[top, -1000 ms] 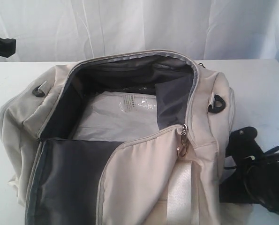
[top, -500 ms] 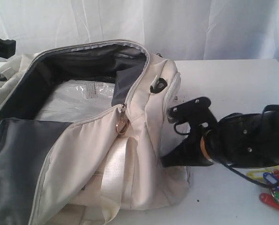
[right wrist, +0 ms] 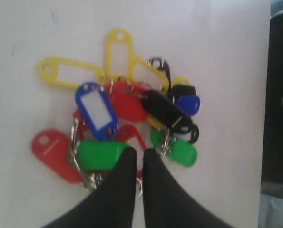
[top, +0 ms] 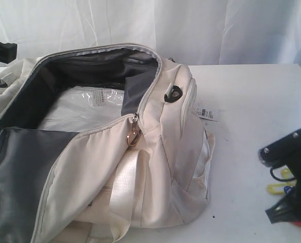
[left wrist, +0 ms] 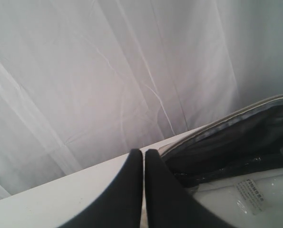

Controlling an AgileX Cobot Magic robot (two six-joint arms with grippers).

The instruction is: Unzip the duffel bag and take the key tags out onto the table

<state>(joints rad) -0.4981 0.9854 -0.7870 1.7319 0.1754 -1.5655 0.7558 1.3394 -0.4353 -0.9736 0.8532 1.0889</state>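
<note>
Right wrist view shows the bunch of small plastic key tags [right wrist: 127, 114] in blue, green, yellow, red and black lying fanned out on the broad white tabletop [right wrist: 217, 42]. The right gripper [right wrist: 136, 151] is directly over them, its black fingers pressed together. Apart from them, the large cream-beige fabric duffel bag [top: 155, 152] lies unzipped, and the left gripper [left wrist: 143, 152] is at its open rim with fingers closed, most likely on the fabric.

A white curtain [top: 201, 25] hangs in soft vertical folds across the whole back. It lies straight ahead of the left gripper [left wrist: 143, 154], behind the far edge of the white desk [top: 251, 96]. The light is even and diffuse, with a faint bluish cast at one end of the curtain.
</note>
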